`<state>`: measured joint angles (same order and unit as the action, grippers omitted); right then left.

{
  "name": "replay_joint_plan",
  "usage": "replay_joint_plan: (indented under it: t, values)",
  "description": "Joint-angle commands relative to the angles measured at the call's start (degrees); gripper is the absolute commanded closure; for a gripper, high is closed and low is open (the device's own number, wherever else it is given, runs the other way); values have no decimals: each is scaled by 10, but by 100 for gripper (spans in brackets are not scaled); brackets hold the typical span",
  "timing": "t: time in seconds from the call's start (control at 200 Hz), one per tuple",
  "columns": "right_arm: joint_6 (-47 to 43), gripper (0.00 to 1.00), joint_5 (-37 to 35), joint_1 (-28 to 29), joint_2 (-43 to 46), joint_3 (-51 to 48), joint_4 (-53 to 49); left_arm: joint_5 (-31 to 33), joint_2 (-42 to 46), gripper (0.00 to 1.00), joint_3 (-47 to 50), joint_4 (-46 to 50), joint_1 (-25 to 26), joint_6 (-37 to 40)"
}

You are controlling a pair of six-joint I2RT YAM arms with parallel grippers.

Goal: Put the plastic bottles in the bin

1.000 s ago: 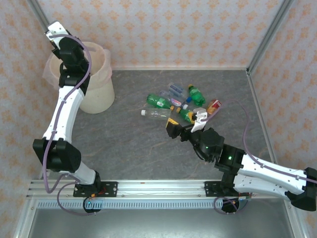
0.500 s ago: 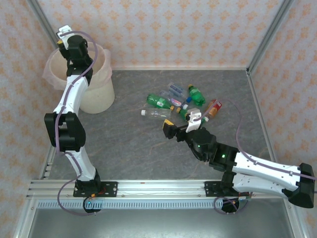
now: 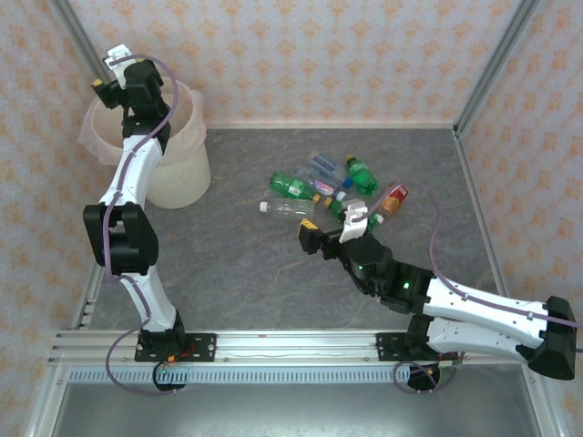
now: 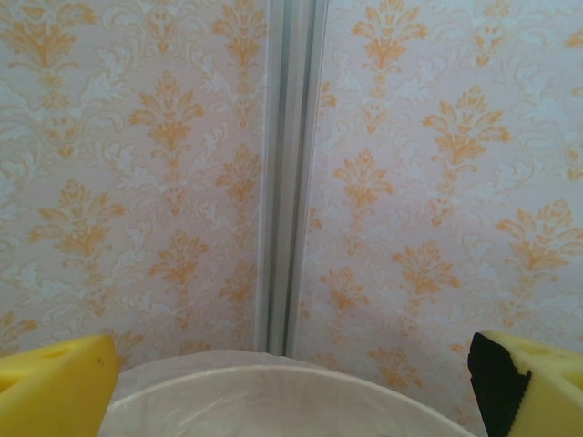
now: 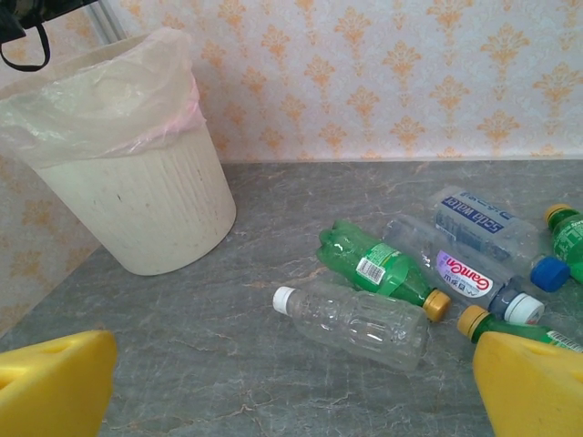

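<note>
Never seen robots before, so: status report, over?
Left claw open over round cream plastic bin. Right claw open, facing small clear and green plastic bottles on grey table. Nothing blocking.

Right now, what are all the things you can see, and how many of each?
green bottles: three, green with labels, lying in the heap at the table's middle-right
clear bottles: three, see-through, one with a white cap and one with a blue cap, lying in the same heap
red bottle: one, red and orange, at the right edge of the heap
bin: one, cream with a thin see-through liner, standing at the back left of the table
table: one, grey marbled
walls: pale with an orange pattern, around the table
left fingers: two, yellow, open, above the bin
right fingers: two, yellow, open, well above the table near the heap
</note>
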<state>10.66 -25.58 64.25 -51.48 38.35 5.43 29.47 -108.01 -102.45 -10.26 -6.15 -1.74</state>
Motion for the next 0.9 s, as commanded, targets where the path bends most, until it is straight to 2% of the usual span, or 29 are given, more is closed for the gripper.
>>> replay_joint_plan:
  t: [0.0,0.295,0.4,0.601,0.751,0.896]
  values:
    - [4,0,-25,3,13,10,8,-12,19,1,-17,29,-4,-44]
    - [29,0,-37,-1,22,-4,0,-67,48,1,-33,108,3,-136]
    - [43,0,-45,-3,32,-11,-7,-75,66,1,-29,132,19,-146]
    - [67,0,-60,-21,50,-29,-14,-90,127,1,27,128,67,-155]
    - [86,0,-29,-63,37,-32,-23,-106,176,2,78,122,115,-175]
    - [91,0,18,-104,11,-42,3,-93,239,1,172,63,180,-156]
